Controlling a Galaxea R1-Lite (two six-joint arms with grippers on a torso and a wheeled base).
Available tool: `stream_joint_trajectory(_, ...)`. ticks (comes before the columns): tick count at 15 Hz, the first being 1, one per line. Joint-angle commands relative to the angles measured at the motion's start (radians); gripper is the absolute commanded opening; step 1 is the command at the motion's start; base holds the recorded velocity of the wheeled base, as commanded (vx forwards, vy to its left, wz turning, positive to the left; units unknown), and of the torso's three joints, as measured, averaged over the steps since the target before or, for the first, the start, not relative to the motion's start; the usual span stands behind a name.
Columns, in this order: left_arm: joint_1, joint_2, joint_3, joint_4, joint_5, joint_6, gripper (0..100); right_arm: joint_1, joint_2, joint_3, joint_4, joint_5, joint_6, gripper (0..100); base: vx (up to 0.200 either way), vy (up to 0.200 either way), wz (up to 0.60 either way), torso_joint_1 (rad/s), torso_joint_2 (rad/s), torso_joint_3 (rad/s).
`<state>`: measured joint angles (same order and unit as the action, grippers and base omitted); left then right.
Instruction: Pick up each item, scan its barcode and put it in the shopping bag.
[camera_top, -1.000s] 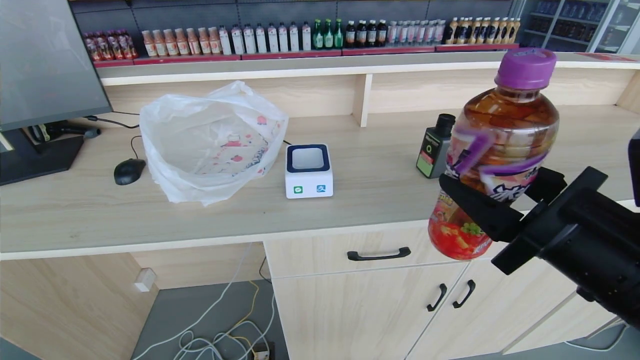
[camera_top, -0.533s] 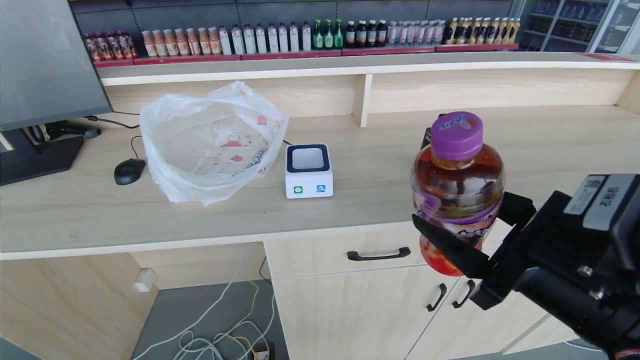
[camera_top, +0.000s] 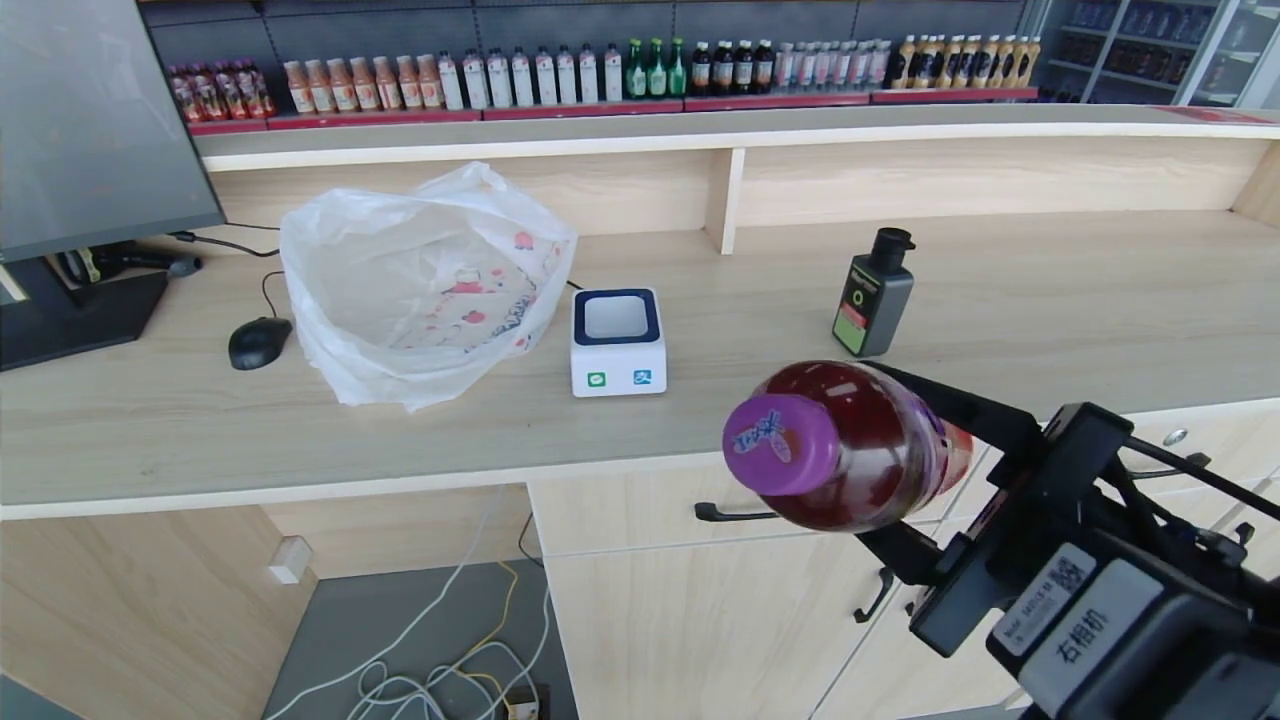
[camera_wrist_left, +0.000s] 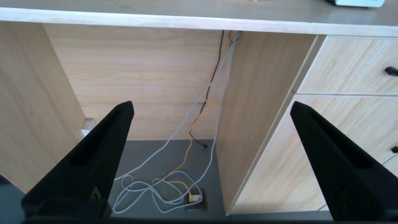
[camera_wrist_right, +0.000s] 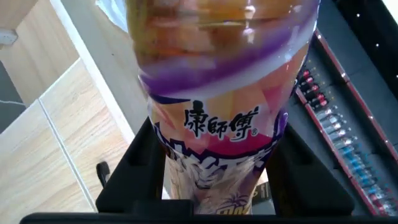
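My right gripper (camera_top: 905, 475) is shut on a drink bottle (camera_top: 850, 447) with a purple cap, held in front of the counter's edge and tipped over so the cap faces the camera and the left. The right wrist view shows the bottle's purple label (camera_wrist_right: 221, 124) clamped between the black fingers (camera_wrist_right: 127, 180). A white barcode scanner (camera_top: 617, 342) sits mid-counter, left of the bottle. The white shopping bag (camera_top: 420, 285) stands open left of the scanner. A small dark bottle (camera_top: 872, 294) stands on the counter behind the held bottle. My left gripper (camera_wrist_left: 211, 162) hangs open in front of the counter's edge, facing the floor cables under it.
A monitor (camera_top: 90, 130) and a black mouse (camera_top: 258, 342) occupy the counter's left end. A raised shelf with a divider (camera_top: 725, 195) runs along the back. Drawers and cabinet doors (camera_top: 757, 510) lie under the counter. Bottle shelves line the far wall.
The right arm has come down and leftward, tilting the bottle from upright to nearly horizontal, cap toward the camera. The small dark bottle behind it is uncovered again.
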<state>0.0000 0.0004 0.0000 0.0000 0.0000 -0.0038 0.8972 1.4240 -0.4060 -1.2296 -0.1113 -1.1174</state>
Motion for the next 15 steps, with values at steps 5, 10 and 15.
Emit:
stream_joint_trajectory(5,0.000,0.000,0.000,0.000,0.000,-0.001,100,0.028,0.026,0.027,-0.051,0.096,-0.240,0,0.000,0.000,0.00,0.000,0.00,0.000)
stream_joint_trajectory(10,0.000,0.000,0.000,0.000,0.000,-0.001,100,0.031,0.036,0.035,-0.080,0.154,-0.374,0,0.000,0.000,0.00,0.000,0.00,0.000)
stream_joint_trajectory(15,0.000,0.000,0.000,0.000,0.000,-0.001,100,0.031,0.036,0.029,-0.110,0.193,-0.430,0,0.000,0.000,0.00,0.000,0.00,0.000)
